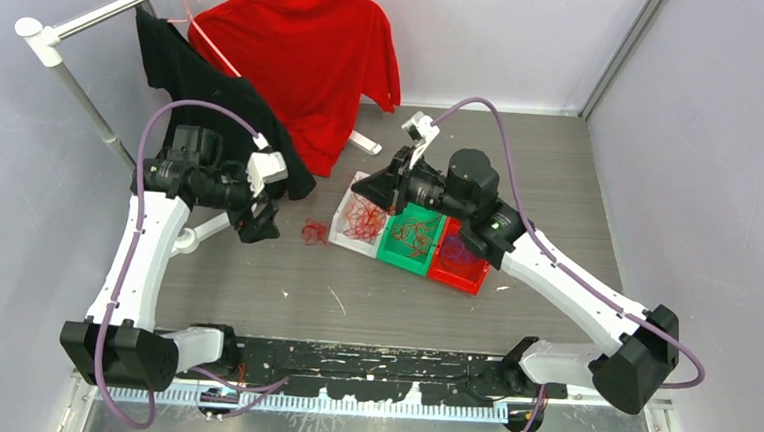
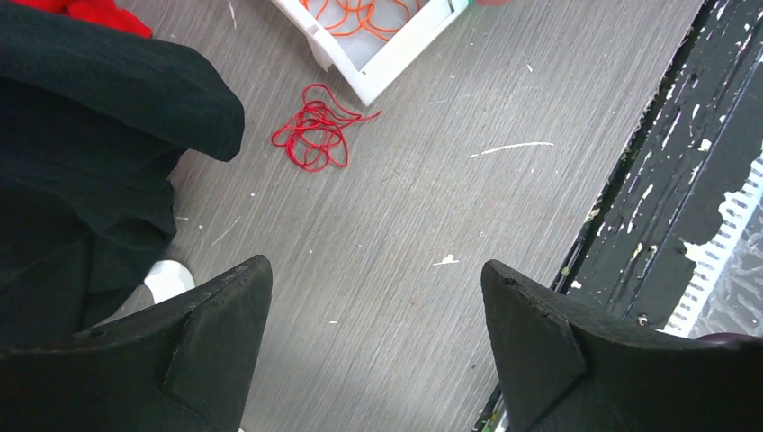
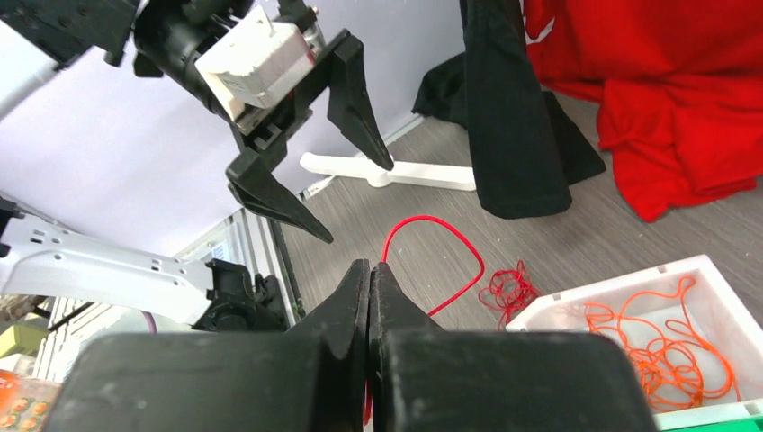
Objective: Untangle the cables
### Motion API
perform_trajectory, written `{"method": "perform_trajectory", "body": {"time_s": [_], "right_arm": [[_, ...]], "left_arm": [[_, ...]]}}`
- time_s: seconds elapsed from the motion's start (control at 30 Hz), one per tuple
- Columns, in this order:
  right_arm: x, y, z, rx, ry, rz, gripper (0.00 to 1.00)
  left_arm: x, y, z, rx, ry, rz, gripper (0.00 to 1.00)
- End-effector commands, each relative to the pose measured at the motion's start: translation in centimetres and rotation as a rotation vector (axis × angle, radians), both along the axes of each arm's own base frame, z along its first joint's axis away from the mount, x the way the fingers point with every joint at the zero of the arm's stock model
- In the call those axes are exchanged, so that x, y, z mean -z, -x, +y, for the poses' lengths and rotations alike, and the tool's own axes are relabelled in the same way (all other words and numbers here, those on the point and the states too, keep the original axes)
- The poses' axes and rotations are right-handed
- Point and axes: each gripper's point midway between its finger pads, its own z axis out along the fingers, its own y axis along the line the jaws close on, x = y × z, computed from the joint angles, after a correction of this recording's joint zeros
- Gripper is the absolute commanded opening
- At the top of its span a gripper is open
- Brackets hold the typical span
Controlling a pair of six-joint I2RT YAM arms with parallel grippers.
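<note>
Right gripper [image 3: 369, 267]: fingers pressed together, pinching a red cable loop [image 3: 421, 219] at the tips. The loop arcs up and away from the tips, then curves back down towards the table [image 2: 405, 207]. This gripper hangs above the white bin [image 2: 405, 58], on its far side as the top view shows it.

Left gripper [image 2: 373, 288]: fingers spread wide, nothing between them. It hovers over bare table, left of the white bin, with its tips above the surface and touching no cable.

Red clump [image 2: 313, 137]: a small knot of thin red cables lying flat on the table just beside the white bin's left corner. It is apart from the bin wall, though one strand reaches towards it. The clump lies between the left gripper and the bin.

Orange cables [image 3: 670, 346]: loose loops lying inside the white bin.

Green bin [image 1: 396, 255]: touching the white bin on its right side, and holding a tangle of orange-red wires. Red bin [image 1: 459, 278]: next in the row, on the far side of the green bin from the white one. Its contents look dark purple, but detail is too fine to tell.

Black shirt [image 2: 90, 108]: hanging left of the white bin, its hem near the red clump. Red shirt [image 1: 308, 51]: hanging behind the white bin, its lower edge on the table.
</note>
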Motion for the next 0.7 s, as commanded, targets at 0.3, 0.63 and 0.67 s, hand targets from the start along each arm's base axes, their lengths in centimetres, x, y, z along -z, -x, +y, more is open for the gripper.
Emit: {"method": "perform_trajectory", "body": {"time_s": [0.3, 0.63, 0.67], "right_arm": [[-5.6, -0.9, -3.8, 0.071, -0.067, -0.114, 0.01], [1.9, -7.3, -7.3, 0.353, 0.194, -0.063, 0.01], [3.2, -8.0, -7.7, 0.379, 0.241, -0.061, 0.01]], "left_arm": [[-1.2, -0.4, -0.4, -0.028, 0.046, -0.039, 0.93], [-0.8, -1.8, 0.2, -0.116, 0.037, -0.026, 1.00], [-0.9, -1.8, 0.2, -0.121, 0.040, -0.027, 1.00]]}}
